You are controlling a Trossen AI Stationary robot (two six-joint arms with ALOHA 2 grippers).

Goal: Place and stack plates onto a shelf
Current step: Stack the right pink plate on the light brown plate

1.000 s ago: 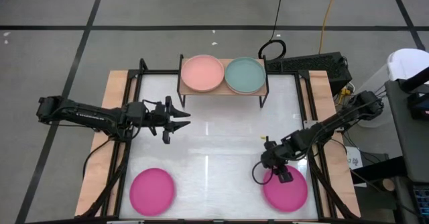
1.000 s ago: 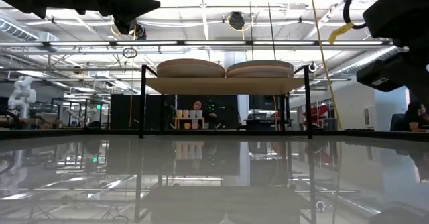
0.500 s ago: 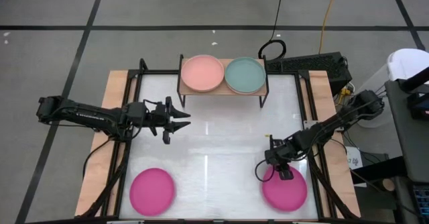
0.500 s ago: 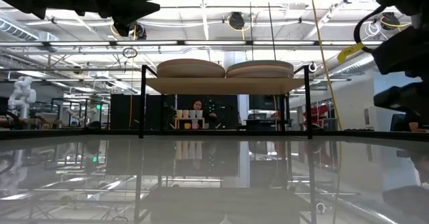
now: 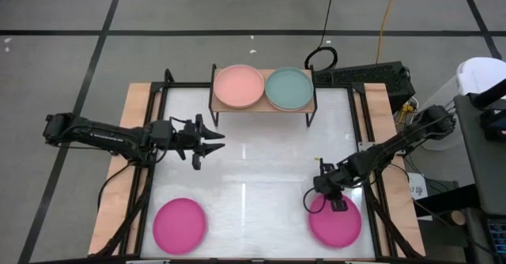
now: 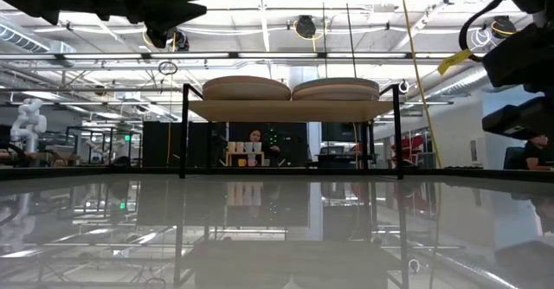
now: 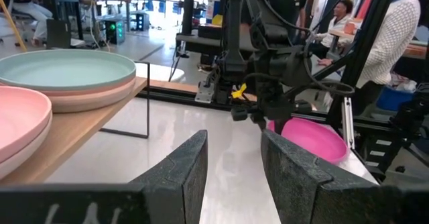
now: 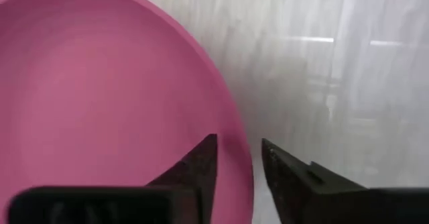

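Two magenta plates lie flat on the table's near side, one to the left (image 5: 179, 225) and one to the right (image 5: 336, 223). The shelf (image 5: 263, 106) stands at the far edge. It carries a pink plate (image 5: 239, 87) and a teal plate (image 5: 289, 88), each on top of another plate (image 7: 87, 95). My right gripper (image 5: 321, 198) is open and low over the right magenta plate (image 8: 100, 96), with one finger on each side of its rim. My left gripper (image 5: 209, 141) is open and hovers left of the table's middle, short of the shelf (image 7: 74, 127). My right gripper (image 8: 240, 167) straddles the right magenta plate's far-left rim (image 8: 234, 127), pointing down from above. One finger (image 8: 201, 160) is inside the plate and the other (image 8: 288, 170) is outside, over the table. Whether either finger touches the rim, I cannot tell. The plate lies flat.
The glossy white table (image 5: 261, 157) has wooden side strips and black rails along its left and right edges. Bare tabletop lies between the shelf and the two magenta plates. People and equipment show in the room beyond (image 6: 254, 138).
My right gripper has moved a little to the right and down onto the right magenta plate's rim. The left arm and all plates have stayed where they were.
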